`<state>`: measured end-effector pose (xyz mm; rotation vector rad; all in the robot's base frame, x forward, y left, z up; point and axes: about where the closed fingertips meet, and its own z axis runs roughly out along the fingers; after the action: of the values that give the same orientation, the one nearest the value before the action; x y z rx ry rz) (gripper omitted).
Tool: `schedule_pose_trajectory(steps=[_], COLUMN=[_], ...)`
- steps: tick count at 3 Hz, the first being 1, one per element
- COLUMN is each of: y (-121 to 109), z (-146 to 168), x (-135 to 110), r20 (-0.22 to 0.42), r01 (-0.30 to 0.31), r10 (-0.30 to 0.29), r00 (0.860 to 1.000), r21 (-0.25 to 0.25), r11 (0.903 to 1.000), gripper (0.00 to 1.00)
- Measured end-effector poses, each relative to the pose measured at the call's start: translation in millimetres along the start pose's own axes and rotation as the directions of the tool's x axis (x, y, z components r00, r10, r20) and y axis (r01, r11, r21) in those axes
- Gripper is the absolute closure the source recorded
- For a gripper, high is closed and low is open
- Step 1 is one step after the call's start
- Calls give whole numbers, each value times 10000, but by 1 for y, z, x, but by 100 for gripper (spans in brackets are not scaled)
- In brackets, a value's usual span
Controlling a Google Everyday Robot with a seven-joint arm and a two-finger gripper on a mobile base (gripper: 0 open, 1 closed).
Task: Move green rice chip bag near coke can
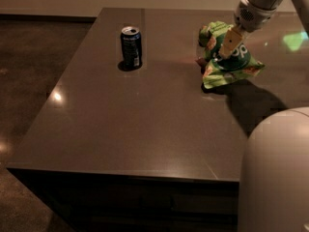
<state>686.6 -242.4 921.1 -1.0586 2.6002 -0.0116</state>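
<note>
The green rice chip bag [228, 64] is a crinkled light-green pouch with a dark-green circle, at the table's far right. My gripper [227, 45] comes down from the upper right and is shut on the bag's top, holding it tilted with its lower edge at the table top. No red coke can shows clearly. Only a small reddish patch [200, 61] peeks out at the bag's left edge, and I cannot tell what it is.
A dark blue can with a silver top [131, 46] stands upright at the far left-middle of the dark table [135, 124]. A pale rounded part of my body [275, 173] fills the lower right corner. The floor lies to the left.
</note>
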Motion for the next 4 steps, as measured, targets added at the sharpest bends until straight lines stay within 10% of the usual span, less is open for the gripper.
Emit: schedule_pose_trajectory(steps=[2, 4], y=[-13, -24], z=[7, 10], x=[5, 19], r20=[-289, -462], r01=[-217, -533], r10=[222, 548], r00=[9993, 9974], r21=[188, 327], r11=[9996, 9980], gripper=[85, 38])
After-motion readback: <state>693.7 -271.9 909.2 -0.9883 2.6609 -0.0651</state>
